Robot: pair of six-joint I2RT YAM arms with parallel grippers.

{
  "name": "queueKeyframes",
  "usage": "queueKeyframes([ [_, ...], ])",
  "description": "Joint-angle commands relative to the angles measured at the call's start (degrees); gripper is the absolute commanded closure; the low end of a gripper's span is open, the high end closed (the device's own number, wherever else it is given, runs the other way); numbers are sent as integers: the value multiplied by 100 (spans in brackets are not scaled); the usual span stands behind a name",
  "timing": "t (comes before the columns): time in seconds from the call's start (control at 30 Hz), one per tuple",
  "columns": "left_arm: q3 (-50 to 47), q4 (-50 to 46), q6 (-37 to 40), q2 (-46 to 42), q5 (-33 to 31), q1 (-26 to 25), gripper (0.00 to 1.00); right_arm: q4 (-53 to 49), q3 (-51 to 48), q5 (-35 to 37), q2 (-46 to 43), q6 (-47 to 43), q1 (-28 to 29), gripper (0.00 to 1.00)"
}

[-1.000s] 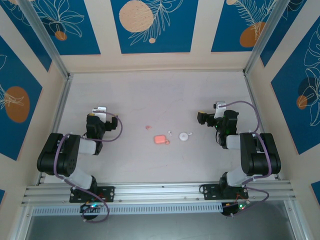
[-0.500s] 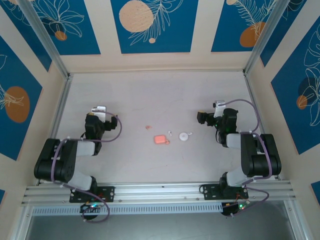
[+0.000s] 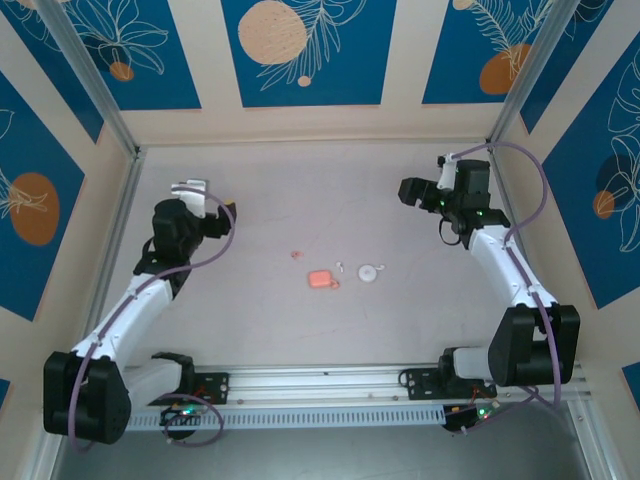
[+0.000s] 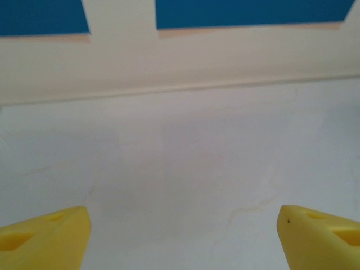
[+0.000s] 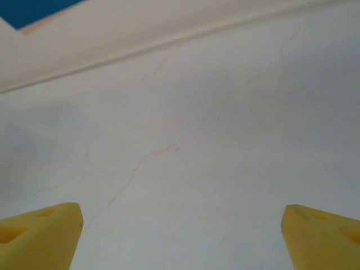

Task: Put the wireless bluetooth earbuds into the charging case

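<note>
Left tool (image 4: 184, 216) and right tool (image 5: 181, 211) both stand spread over the table (image 3: 300, 190), well apart from the coral-pink charging case (image 3: 321, 279) lying near the white disc (image 3: 369, 272).

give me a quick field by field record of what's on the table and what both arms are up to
case: coral pink, mid table, lid state too small to tell
white disc: right of the case
earbud one: loose on the table, left of and beyond the case
earbud two: loose, between case and white disc
left arm: stretched out over the left side, jaws apart, empty
right arm: stretched out over the right side, jaws apart, empty
task status: neither earbud in the case
</note>
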Motion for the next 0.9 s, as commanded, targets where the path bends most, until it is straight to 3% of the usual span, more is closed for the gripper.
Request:
queueKeyframes([
  [0.0,370,-1620,-291,48,177,-277,15,-1648,201,-635,65,267,86,16],
  [0.2,846,-2815,-518,472,203,-1002,17,-2452,222,-486,5,383,444,22],
  [0.37,1026,-3226,-893,828,271,-1486,18,-2979,248,-190,17,520,910,24],
  [0.87,764,-3155,-1384,876,403,-1652,18,-3452,236,-180,785,841,1730,29],
])
